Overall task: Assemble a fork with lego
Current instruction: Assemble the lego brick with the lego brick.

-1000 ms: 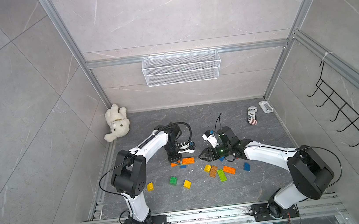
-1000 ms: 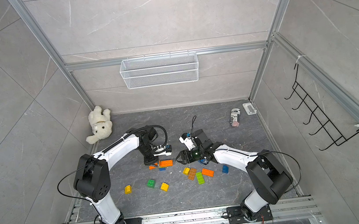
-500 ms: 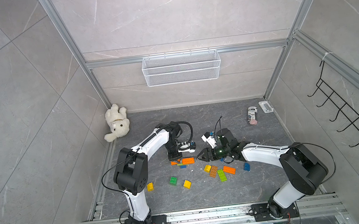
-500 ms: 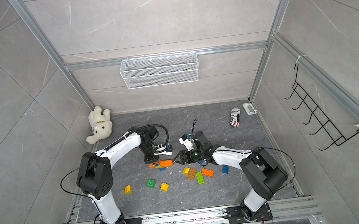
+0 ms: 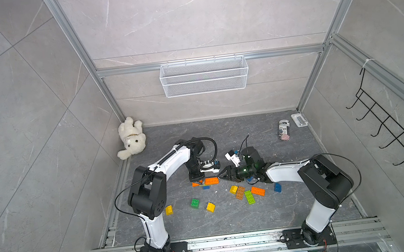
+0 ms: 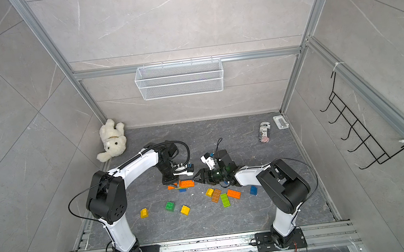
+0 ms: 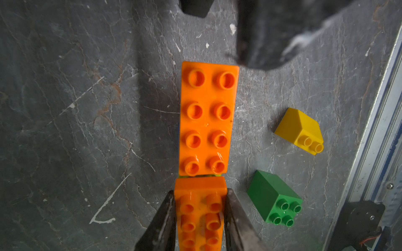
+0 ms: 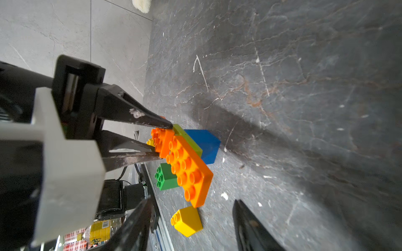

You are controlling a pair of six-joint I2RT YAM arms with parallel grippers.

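Note:
My left gripper is shut on a short orange lego brick. That brick butts end to end against a long orange brick; both sit on a lime piece over a blue brick on the floor. In both top views the left gripper stands over this stack's left end. My right gripper is open at the long brick's other end, with its dark fingers either side and nothing held. Loose lego lies nearby: a yellow brick, a green one and a brown one.
More loose bricks lie under the right arm: lime, orange and blue. A teddy bear lies in the far left corner and a can at the far right. A wire basket hangs on the back wall.
My right gripper has slid left up to the end of the long orange brick, and its jaws have narrowed a little. The left gripper has kept its grip and place.

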